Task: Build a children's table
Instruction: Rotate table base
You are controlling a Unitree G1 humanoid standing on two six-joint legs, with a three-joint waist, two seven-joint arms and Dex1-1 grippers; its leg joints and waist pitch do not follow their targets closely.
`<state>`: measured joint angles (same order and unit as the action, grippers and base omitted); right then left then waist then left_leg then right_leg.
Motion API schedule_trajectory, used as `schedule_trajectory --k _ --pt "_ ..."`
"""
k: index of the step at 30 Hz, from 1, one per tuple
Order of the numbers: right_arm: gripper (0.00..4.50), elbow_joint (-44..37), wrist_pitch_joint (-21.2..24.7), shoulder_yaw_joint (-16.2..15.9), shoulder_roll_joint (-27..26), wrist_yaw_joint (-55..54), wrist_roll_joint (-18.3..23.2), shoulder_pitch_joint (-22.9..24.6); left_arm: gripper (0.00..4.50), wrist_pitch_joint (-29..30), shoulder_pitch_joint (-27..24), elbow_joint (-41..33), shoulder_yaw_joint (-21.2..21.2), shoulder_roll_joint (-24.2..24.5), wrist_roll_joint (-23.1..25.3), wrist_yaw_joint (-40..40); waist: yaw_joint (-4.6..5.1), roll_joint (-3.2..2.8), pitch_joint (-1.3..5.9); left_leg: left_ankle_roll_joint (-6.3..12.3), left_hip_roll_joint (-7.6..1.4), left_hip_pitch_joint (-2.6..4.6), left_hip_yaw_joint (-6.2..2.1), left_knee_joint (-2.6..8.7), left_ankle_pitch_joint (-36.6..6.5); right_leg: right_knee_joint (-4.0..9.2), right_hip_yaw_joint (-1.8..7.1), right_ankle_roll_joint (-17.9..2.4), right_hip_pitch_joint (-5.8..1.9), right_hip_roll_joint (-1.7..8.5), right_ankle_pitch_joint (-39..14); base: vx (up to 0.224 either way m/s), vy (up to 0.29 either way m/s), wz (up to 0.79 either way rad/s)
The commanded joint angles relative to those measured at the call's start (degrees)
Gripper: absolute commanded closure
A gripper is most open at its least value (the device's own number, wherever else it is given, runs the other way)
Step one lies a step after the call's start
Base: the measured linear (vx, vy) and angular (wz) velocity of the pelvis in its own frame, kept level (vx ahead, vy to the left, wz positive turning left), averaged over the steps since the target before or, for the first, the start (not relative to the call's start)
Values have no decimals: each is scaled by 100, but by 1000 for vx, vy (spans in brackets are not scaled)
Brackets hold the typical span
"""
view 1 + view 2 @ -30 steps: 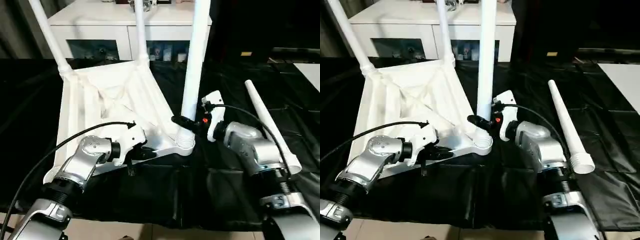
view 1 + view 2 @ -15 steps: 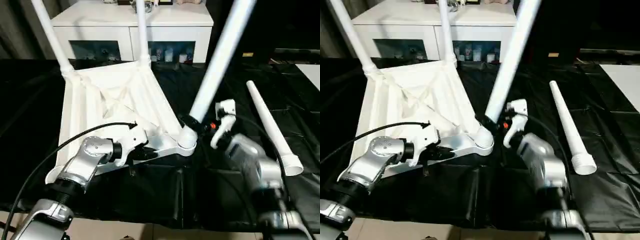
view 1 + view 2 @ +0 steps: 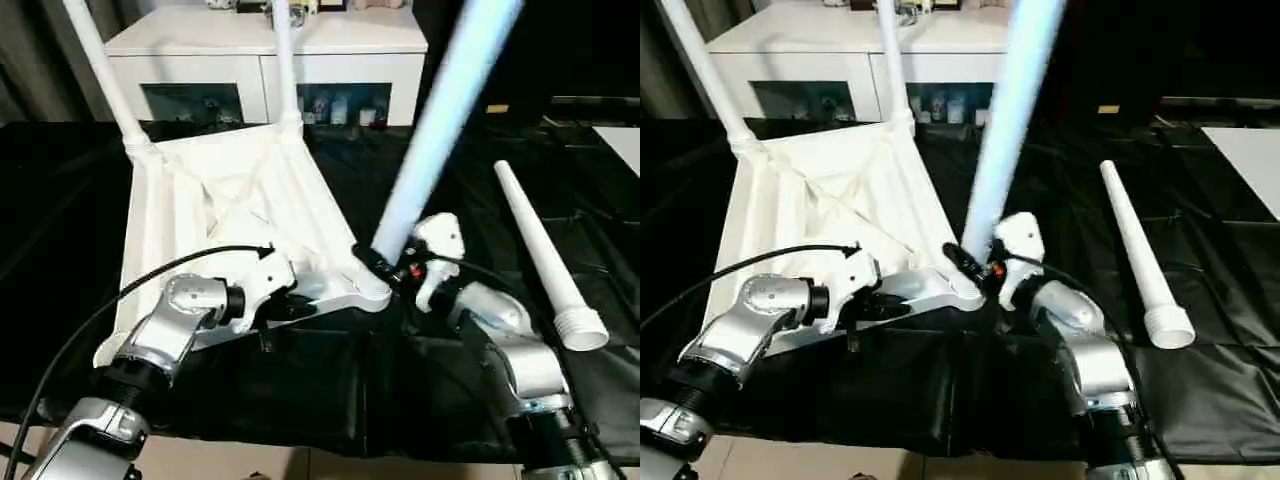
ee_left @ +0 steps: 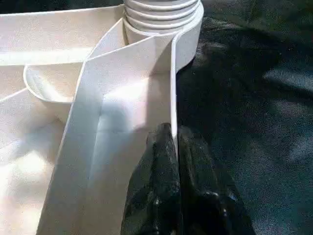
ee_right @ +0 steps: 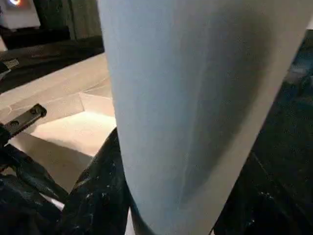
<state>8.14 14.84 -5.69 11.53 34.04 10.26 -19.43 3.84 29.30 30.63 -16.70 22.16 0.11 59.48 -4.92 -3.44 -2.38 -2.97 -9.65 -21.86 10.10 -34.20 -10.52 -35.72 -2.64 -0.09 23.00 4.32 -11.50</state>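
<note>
Left wrist view: left hand (image 4: pixel 175 147) pinches tabletop (image 4: pixel 88 127) rim.

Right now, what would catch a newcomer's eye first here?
A white plastic ribbed tabletop lies upside down on black sheeting, two white tube legs rising from its far corners. The right hand grips a third long white leg, tilted, at the near corner socket, while the left hand pinches the tabletop's rim.

Tilted leg (image 3: pixel 440 120) motion-blurred, its top past the frame edge, like both rear legs (image 3: pixel 100 75).
</note>
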Motion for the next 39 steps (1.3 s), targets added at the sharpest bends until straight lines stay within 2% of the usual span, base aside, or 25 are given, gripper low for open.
schedule_trajectory --k 1,3,4,6,7,10,11,13,16,19,24,25,27,28,29,30,31,32,33,34,35,36,37,38,39 --pt "266 438 566 -383 39 286 -109 -42 450 92 19 12 57 172 112 -64 2 16 279 -85 -327 71 -181 540 -1888 534 266 -937 -204 429 -1817 0 0 0" --pt "266 533 626 -412 60 343 -137 -147 450 83 6 -13 39 194 124 -35 13 29 273 -89 -324 80 -172 534 -1914 538 266 -949 -191 433 -1833 0 0 0" --pt "266 725 821 -436 87 478 -111 -346 450 95 -20 -50 32 224 114 16 21 63 277 -81 -319 87 -160 521 -1892 547 273 -968 -193 440 -1842 0 0 0" --pt "266 946 952 -488 144 681 -97 -561 450 104 -41 -76 33 244 103 45 39 40 280 -73 -317 76 -168 520 -1846 525 264 -1031 -208 438 -1784 0 0 0" --pt "266 1124 1142 -530 191 852 -53 -722 450 110 -57 -86 30 263 98 69 42 50 273 -67 -321 77 -166 518 -1839 522 266 -1037 -207 435 -1765 0 0 0" --pt "266 1353 1208 -674 288 1044 -139 -871 450 110 -73 -105 23 299 105 78 55 87 262 -72 -322 75 -165 525 -1856 524 265 -1042 -219 446 -1827 0 0 0" --pt "266 1436 1228 -755 336 1118 -201 -906 450 140 -81 -132 36 313 99 63 60 78 257 -79 -321 83 -164 529 -1887 533 264 -1029 -214 446 -1903 0 0 0" --pt "266 1436 1228 -818 357 1145 -233 -879 450 179 -104 -165 58 326 83 46 67 63 255 -129 -326 111 -169 533 -2008 558 274 -988 -196 452 -2084 0 0 0" --pt "266 1411 1276 -820 346 1152 -211 -837 450 206 -138 -200 71 336 69 37 71 81 258 -158 -331 128 -170 546 -2062 561 276 -989 -190 438 -2029 0 0 0" --pt "266 1329 1298 -852 334 1155 -220 -697 450 247 -184 -259 77 365 60 25 60 53 259 -183 -333 130 -178 560 -2126 559 276 -1010 -196 438 -1933 0 0 0" --pt "266 1400 1220 -867 276 1077 -246 -642 450 363 -177 -355 102 442 6 97 60 88 270 -163 -333 145 -166 577 -2058 559 269 -1078 -208 426 -1725 0 0 0" --pt "266 1541 1146 -774 187 831 -294 -657 450 459 -166 -340 139 440 -5 43 63 100 267 -171 -335 139 -168 584 -2071 558 272 -1078 -211 430 -1751 0 0 0" --pt "266 1837 1024 -565 13 267 -403 -723 450 650 -157 -307 213 409 -5 -135 80 73 258 -221 -322 140 -179 595 -2148 565 267 -1049 -200 438 -1922 0 0 0" --pt "266 2013 981 -420 -92 -114 -452 -781 450 747 -152 -277 242 377 26 -278 136 64 219 -310 -317 122 -202 627 -2372 581 250 -979 -187 442 -2325 0 0 0" --pt "266 2190 986 -237 -217 -536 -470 -847 450 851 -145 -235 277 317 82 -507 162 74 201 -371 -300 131 -241 636 -2608 633 224 -788 -189 471 -2964 0 0 0" --pt "266 2345 988 -54 -333 -946 -476 -907 450 1023 -140 -213 333 221 101 -747 176 91 192 -388 -299 152 -257 641 -2718 667 217 -692 -176 475 -3244 0 0 0" --pt "266 2486 955 109 -442 -1319 -476 -962 450 1199 -129 -198 390 92 98 -984 184 144 187 -384 -291 206 -273 631 -2847 744 212 -529 -149 493 -3637 0 0 0" --pt "266 2626 928 215 -523 -1569 -468 -1014 450 1338 -96 -160 440 -49 113 -1242 192 121 168 -406 -290 259 -289 634 -3011 770 202 -438 -99 493 -3910 0 0 0" --pt "266 2809 862 288 -606 -1814 -476 -1078 450 1488 -44 -98 499 -213 129 -1538 208 159 158 -423 -288 279 -292 628 -3114 802 184 -384 -75 481 -4024 0 0 0" --pt "266 2989 780 322 -674 -2024 -503 -1150 450 1595 15 -42 517 -343 164 -1754 214 130 158 -439 -277 348 -306 612 -3331 861 146 -316 -40 470 -4110 -67 18 -6" --pt "266 3055 759 342 -701 -2087 -496 -1183 450 1639 42 -18 530 -392 177 -1846 240 112 162 -429 -282 370 -329 637 -3504 894 80 -319 -73 446 -3870 -60 41 -8" --pt "266 3227 704 395 -770 -2248 -476 -1267 450 1753 113 44 564 -519 210 -2084 264 94 162 -443 -294 341 -346 676 -3607 865 51 -333 -110 432 -3678 -60 41 -8" --pt "266 3460 625 468 -863 -2516 -470 -1399 450 1897 215 130 565 -680 243 -2314 312 84 153 -478 -312 293 -391 746 -3825 844 -10 -348 -187 407 -3343 -29 61 -14" --pt "266 3938 481 656 -1049 -3007 -382 -1688 450 2007 424 329 510 -964 336 -2690 323 73 151 -504 -309 337 -403 762 -4060 853 -14 -382 -153 397 -3218 0 0 0" --pt "266 4036 445 698 -1084 -3102 -359 -1743 450 2012 463 369 497 -1022 347 -2746 336 50 129 -513 -293 410 -390 750 -4244 908 -48 -379 -90 376 -3295 -49 52 -7"
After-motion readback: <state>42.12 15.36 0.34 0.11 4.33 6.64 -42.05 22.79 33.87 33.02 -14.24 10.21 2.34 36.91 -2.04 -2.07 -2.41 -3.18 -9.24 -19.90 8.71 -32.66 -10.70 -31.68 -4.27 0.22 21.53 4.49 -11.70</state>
